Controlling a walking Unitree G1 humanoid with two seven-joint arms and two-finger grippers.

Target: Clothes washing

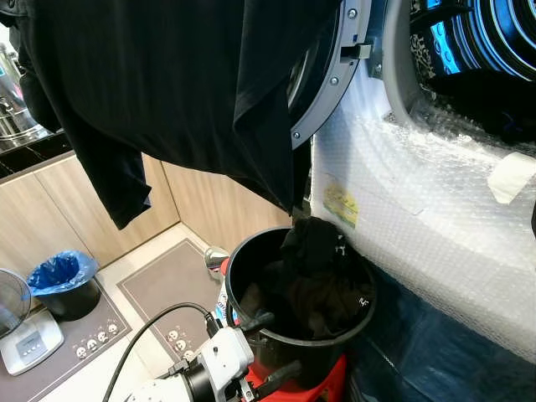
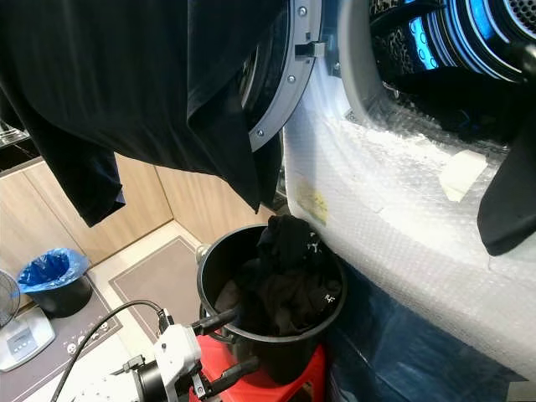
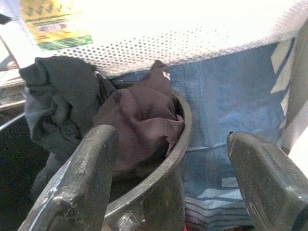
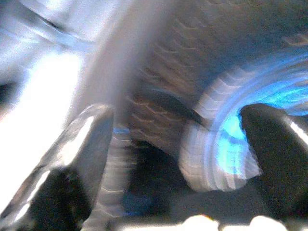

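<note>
Loading is under way: right gripper (image 4: 173, 144), jaws apart, faces the washer drum (image 1: 477, 42); left gripper (image 1: 268, 347), jaws apart, must next take clothes (image 1: 322, 285) from the black bucket (image 1: 251, 260).

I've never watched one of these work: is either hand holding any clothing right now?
No. The left hand is open at the rim of the black bucket; the right hand is open, empty, at the washer drum.

- Left hand (image 1: 266, 347): two long black fingers on a white wrist housing, lower centre of the frame.
- Black cable (image 1: 151, 331) looping into the wrist.
</note>
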